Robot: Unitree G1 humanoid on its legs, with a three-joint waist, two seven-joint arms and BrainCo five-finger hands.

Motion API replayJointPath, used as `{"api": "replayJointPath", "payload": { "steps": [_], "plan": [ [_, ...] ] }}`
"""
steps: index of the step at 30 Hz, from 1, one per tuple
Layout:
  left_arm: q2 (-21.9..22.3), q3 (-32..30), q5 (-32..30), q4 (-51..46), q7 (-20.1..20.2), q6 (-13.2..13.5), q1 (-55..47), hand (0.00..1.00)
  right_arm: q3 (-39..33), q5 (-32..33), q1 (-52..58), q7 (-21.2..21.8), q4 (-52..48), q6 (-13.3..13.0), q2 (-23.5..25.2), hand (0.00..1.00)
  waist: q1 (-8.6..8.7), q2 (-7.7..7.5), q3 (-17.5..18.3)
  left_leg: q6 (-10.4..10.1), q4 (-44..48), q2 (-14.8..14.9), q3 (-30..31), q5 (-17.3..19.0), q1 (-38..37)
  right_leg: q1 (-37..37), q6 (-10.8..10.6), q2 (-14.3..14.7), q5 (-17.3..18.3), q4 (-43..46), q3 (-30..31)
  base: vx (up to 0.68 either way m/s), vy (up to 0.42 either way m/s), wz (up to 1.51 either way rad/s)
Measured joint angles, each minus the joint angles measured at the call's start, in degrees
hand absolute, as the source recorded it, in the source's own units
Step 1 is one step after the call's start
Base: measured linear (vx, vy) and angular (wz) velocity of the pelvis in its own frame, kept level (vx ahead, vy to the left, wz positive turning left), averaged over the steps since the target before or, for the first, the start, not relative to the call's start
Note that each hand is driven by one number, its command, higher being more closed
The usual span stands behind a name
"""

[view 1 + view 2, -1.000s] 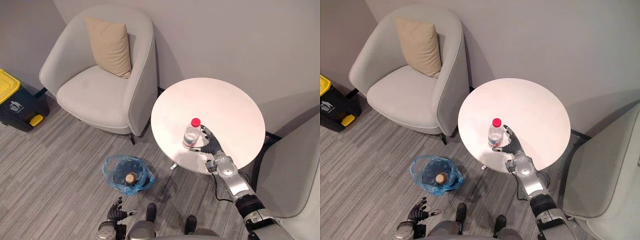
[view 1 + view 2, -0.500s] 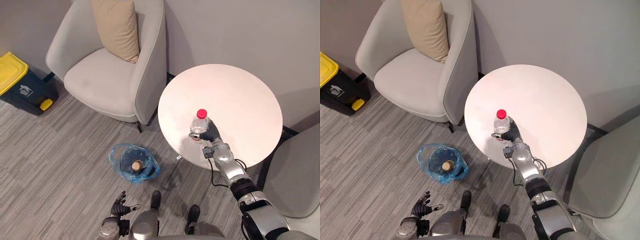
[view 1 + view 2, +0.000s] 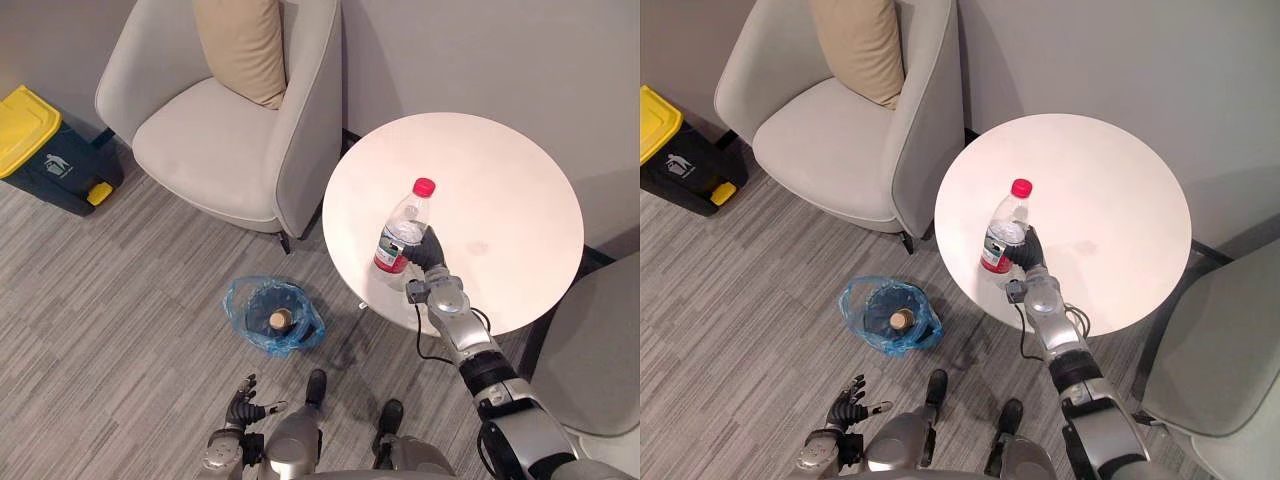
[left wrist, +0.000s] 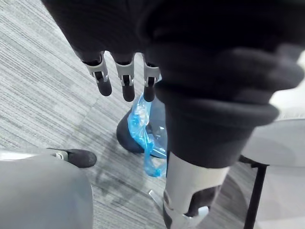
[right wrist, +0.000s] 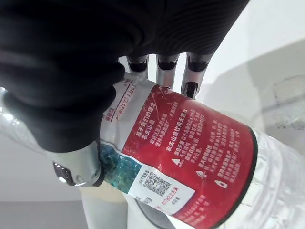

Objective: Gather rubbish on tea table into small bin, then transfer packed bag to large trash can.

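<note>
A clear water bottle (image 3: 401, 232) with a red cap and red label is tilted over the near part of the round white tea table (image 3: 500, 180). My right hand (image 3: 428, 252) is shut on it, and the fingers (image 5: 164, 67) curl round the labelled body (image 5: 190, 152). The small bin (image 3: 274, 318), lined with a blue bag, stands on the floor left of the table with a small round brown thing (image 3: 279, 320) inside. My left hand (image 3: 240, 408) hangs low beside my leg, fingers (image 4: 125, 85) straight and empty, close to the blue bag (image 4: 147, 138).
A dark large trash can (image 3: 45, 150) with a yellow lid stands at the far left by the wall. A grey armchair (image 3: 210, 150) with a beige cushion (image 3: 245, 45) sits behind the bin. Another grey chair (image 3: 600, 350) stands at the right. The floor is grey carpet.
My right hand has curled round the bottle, tipping it over. The camera has shifted, so the whole scene sits differently. The left hand stays low and open.
</note>
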State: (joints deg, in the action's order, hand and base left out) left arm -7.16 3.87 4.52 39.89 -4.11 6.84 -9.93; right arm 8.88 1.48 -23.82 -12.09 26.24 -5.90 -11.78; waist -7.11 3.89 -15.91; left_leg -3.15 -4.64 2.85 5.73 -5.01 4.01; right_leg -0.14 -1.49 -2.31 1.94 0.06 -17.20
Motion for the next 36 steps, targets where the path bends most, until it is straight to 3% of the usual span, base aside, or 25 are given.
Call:
{"api": "replayJointPath", "payload": {
  "steps": [7, 12, 25, 36],
  "plan": [
    [0.23, -0.89, -0.18, 0.00, 0.21, -0.13, -0.06, 0.00, -0.07, -1.36, 10.12, 2.87, -13.10, -0.57, -0.11, 1.00, 0.17, -0.05, 0.06, -0.02, 0.38, 0.24, -1.19, 0.05, -1.78, 0.91, -0.01, 0.03, 0.00, 0.88, 1.39, -0.06, 0.010, -0.10],
    [0.23, -2.28, -0.22, 0.52, 0.26, -0.28, -0.60, 0.00, 0.09, -1.47, 18.35, 6.62, -21.06, -2.45, 0.24, 1.00, 1.66, -0.45, 2.01, -0.03, 0.64, 0.36, -1.33, 0.06, -2.24, 0.96, -0.03, 0.01, 0.02, 1.73, 1.83, -0.06, 0.006, -0.03],
    [0.29, -2.15, -0.44, 5.21, 0.33, -0.32, -0.62, 0.00, 0.40, -4.35, 24.98, 9.55, -26.06, -4.31, 0.60, 1.00, 3.11, -0.83, 5.79, -0.24, 0.77, 0.76, -1.82, 0.23, -6.31, 4.82, -0.03, 0.29, 0.03, 1.67, 2.47, -0.01, -0.003, -0.02],
    [0.59, -1.51, -0.76, 9.59, 0.31, -0.26, -1.31, 0.00, 4.43, -8.94, 28.74, 9.50, -29.55, -4.94, 0.71, 1.00, 3.18, 0.23, 7.90, -0.95, 1.26, 1.05, 0.02, 0.69, -7.62, 7.32, -0.36, 0.43, 0.28, 0.44, 0.70, -0.04, -0.009, 0.08]
  ]
}}
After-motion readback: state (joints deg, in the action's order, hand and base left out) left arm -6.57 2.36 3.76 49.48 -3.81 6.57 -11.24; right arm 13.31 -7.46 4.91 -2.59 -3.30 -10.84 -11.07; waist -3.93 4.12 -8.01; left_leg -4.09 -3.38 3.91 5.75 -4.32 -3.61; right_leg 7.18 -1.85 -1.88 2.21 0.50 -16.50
